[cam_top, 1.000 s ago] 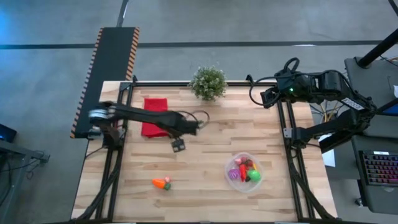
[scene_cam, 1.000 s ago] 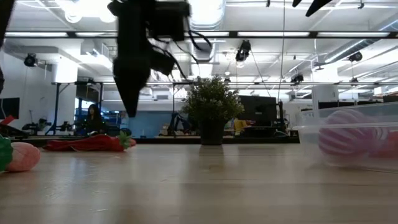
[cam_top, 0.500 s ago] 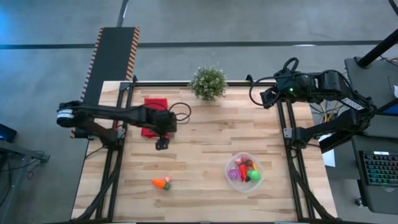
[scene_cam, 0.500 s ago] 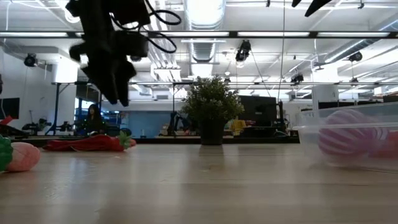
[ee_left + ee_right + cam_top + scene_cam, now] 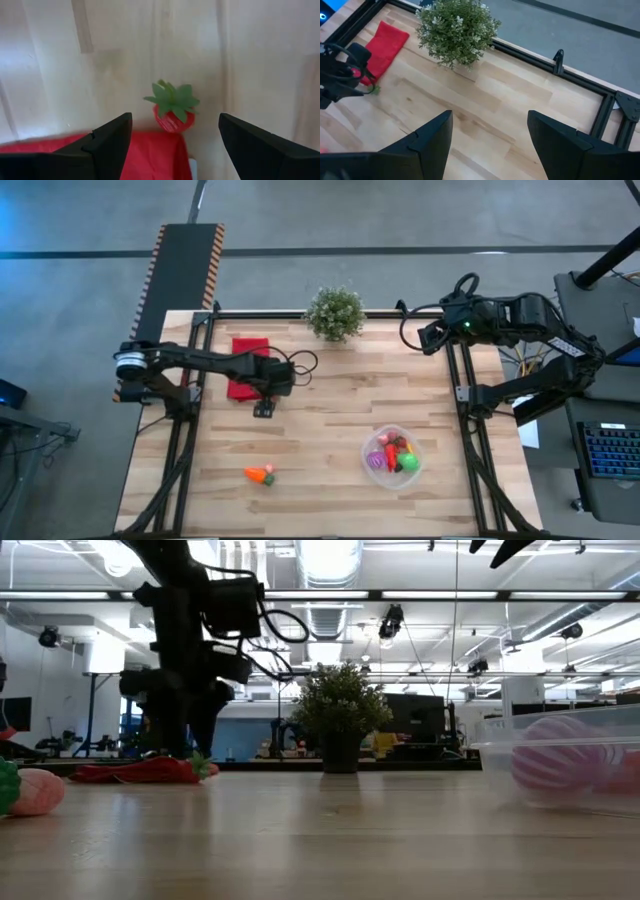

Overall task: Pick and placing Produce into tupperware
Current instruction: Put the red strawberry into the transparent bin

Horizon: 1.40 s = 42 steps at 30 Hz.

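No readable text, labels, brand marks or numbers anywhere: none on the table (image 5: 330,395), the arms, or the room fixtures behind.

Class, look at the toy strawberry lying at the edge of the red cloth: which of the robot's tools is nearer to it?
Left. The left tool hangs open just over the strawberry, beside the red cloth. The right tool waits open at the table's far right corner, beyond the potted plant.
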Each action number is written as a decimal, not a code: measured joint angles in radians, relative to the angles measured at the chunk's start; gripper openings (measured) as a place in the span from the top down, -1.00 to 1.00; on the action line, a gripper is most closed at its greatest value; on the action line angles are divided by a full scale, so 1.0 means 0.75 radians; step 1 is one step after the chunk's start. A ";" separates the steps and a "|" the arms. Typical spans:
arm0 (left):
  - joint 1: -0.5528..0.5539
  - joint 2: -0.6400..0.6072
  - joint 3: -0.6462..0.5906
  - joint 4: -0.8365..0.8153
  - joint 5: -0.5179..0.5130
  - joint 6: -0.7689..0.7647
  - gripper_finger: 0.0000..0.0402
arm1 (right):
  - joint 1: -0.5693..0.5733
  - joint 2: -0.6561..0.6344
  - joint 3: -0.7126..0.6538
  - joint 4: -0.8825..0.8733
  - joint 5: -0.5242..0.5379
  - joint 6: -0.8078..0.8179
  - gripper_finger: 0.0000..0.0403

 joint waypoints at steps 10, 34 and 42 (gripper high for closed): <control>0.037 0.062 -0.002 0.009 0.051 0.027 -0.06 | 0.001 0.000 -0.036 0.000 0.000 -0.014 -0.24; 0.000 -0.012 0.242 0.079 0.135 -0.146 0.32 | 0.000 0.000 -0.036 -0.003 -0.012 -0.013 -0.24; -0.101 0.051 0.625 0.389 0.200 -0.182 0.32 | 0.001 0.000 -0.036 0.000 -0.017 0.001 -0.24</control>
